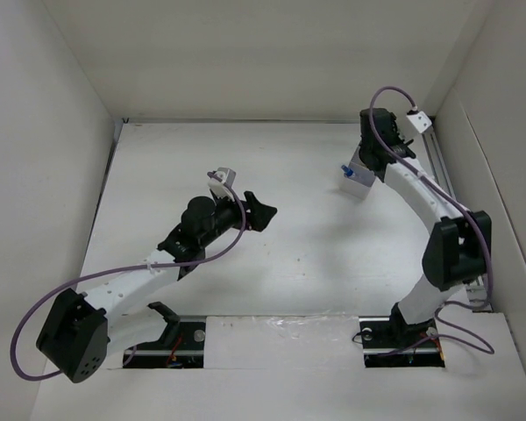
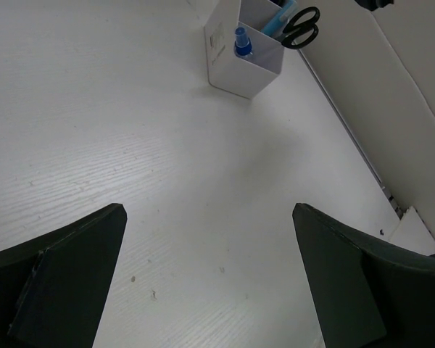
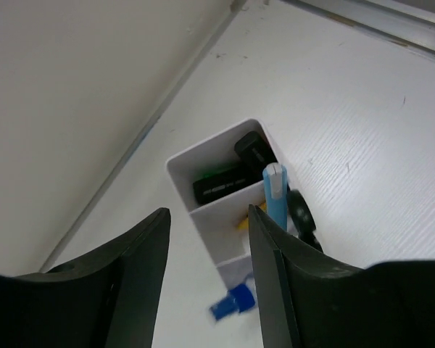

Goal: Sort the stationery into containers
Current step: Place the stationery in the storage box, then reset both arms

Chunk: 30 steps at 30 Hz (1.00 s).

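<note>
Okay, nearest me, my left gripper (image 2: 208, 214) hangs over the table (image 2: 130, 130) mid-workspace, jaws spread wide and holding nothing. Farther back on the right stands the white divided container (image 2: 228, 65), with the blue-capped bottle (image 2: 241, 42), black-handled scissors (image 2: 299, 27) and silver-blue pen (image 3: 275, 192) inside. Above it, my right gripper (image 3: 209, 217) has its fingers apart, gripping nothing; the pen stands just beside one finger.

The left arm reaches toward two o'clock, left gripper (image 1: 263, 210) spread wide and empty. The right arm arches toward eleven o'clock, right gripper (image 3: 206, 232) pointing down, jaws parted.
</note>
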Tool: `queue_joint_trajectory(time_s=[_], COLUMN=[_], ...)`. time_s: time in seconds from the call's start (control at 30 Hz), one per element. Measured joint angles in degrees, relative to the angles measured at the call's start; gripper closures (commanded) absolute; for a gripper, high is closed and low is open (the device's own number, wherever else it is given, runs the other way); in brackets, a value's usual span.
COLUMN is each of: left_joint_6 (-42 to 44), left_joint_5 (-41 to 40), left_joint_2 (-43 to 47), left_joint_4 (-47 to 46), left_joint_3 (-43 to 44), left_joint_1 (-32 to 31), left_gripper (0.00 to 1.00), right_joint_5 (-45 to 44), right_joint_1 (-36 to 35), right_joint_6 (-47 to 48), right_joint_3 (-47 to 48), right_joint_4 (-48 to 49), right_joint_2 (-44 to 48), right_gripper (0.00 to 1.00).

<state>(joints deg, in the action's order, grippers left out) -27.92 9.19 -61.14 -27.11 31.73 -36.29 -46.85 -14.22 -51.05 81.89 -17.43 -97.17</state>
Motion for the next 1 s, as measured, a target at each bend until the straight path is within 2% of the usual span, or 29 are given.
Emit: queue_joint_trajectory(time_s=[0.17,0.27,0.3,0.37,0.47,0.63,0.77,0.83,0.87,0.9,0.93,1.0], left_joint_6=[-0.33,-0.85,-1.07,-1.53,-2.25,-3.08,-3.26,-3.30,-3.30,-3.32,-3.32,-3.43], left_joint_5=[0.20,-0.59,-1.25,-2.62,-4.72,-7.67,-8.52,-8.74,-8.94,-9.11,-9.31,-9.38], left_joint_2=[1.11,4.24,5.42,7.28,8.72,9.05,9.33,9.53,9.70,10.03,10.38,11.10], left_joint_4=[-1.97,-2.82,-3.10,-3.50,-3.87,-3.61,-3.52,-3.26,-3.17,-3.08,-3.17,-3.10], left_joint_3=[-1.53,-3.78,-4.46,-5.09,-5.14,-5.14,-5.73,-6.03,-6.10,-6.12,-6.25,-6.54], left_joint_1=[0.00,0.02,0.02,0.02,0.02,0.02,0.02,0.02,0.02,0.02,0.02,0.02], left_gripper=[0.00,0.00,0.00,0.00,0.00,0.00,0.00,0.00,0.00,0.00,0.00,0.00], right_joint_5=[8.13,17.79,20.72,27.23,36.30,46.40,47.23,45.79,44.57,44.02,43.06,41.38], right_joint_1=[-3.48,-4.98,-5.05,-5.46,-7.67,-14.91,-18.99,-19.28,-19.28,-19.28,-19.23,-19.28], right_joint_6=[0.46,1.31,1.55,2.32,3.34,5.01,4.83,4.04,3.39,2.93,2.51,1.25], right_joint_3=[-9.51,-15.98,-17.70,-21.62,-26.86,-32.50,-36.30,-38.01,-38.77,-39.39,-39.87,-40.57], right_joint_4=[3.72,6.86,7.54,9.22,10.45,9.92,8.59,8.04,7.08,6.78,6.14,5.53], right_joint_2=[13.75,21.16,22.77,25.59,27.93,29.33,30.62,31.12,31.34,31.45,31.56,31.80], right_gripper=[0.47,0.56,0.60,0.80,1.00,1.00,1.00,0.91,0.79,0.79,0.69,0.61])
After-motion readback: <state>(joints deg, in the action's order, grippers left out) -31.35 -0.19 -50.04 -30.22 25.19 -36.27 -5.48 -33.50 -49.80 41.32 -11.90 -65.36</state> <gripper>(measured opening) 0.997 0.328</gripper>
